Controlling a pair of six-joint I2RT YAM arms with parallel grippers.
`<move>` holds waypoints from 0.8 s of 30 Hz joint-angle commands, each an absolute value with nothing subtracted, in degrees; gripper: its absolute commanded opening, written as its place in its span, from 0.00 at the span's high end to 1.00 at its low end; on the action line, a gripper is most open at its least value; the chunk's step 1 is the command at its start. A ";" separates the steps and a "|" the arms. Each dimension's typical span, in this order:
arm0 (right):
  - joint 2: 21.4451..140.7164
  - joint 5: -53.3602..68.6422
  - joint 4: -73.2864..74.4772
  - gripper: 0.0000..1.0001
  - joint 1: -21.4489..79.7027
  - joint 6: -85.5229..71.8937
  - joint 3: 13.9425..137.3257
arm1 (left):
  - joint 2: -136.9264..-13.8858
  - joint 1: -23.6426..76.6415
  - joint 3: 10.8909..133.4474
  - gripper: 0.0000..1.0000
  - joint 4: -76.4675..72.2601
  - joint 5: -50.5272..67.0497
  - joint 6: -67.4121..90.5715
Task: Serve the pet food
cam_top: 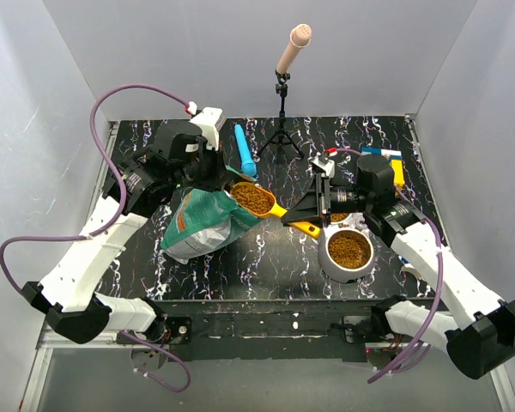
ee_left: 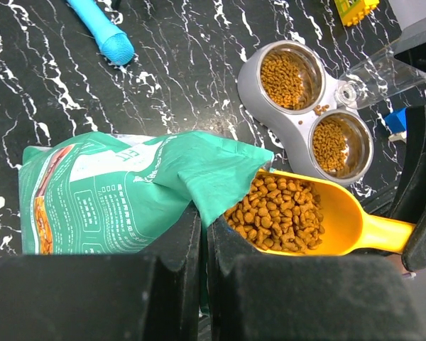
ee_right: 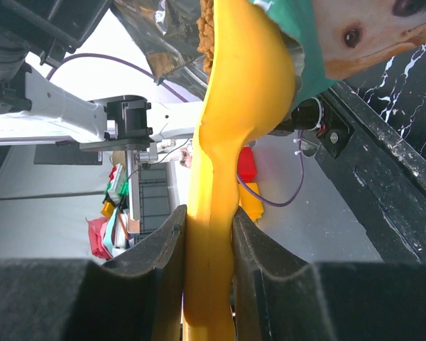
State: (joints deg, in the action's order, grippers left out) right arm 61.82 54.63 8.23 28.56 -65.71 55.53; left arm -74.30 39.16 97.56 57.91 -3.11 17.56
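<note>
Table (cam_top: 275,257): scoop (ee_right: 236,99) underside (R wrist only)

Marbled table (cam_top: 275,257) holds feeder bowl (ee_left: 296,138), blue microphone (cam_top: 245,152), tripod (cam_top: 281,137).

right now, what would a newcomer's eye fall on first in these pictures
The yellow scoop, heaped with brown kibble, sits at mid-table by the mouth of the green food bag. The right pincer grips its handle and the left pincer pinches the bag. Next comes the grey double bowl to the right, both cups already holding kibble.
</note>
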 commanded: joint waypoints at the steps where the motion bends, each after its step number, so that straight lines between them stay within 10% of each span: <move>1: 57.66 56.60 1.86 0.99 26.99 -69.16 53.79 | -72.42 39.55 102.13 1.00 45.09 1.58 18.11; 24: 48.26 57.30 -2.29 0.99 23.91 -73.74 46.06 | -74.62 39.55 103.71 1.00 44.56 0.79 18.28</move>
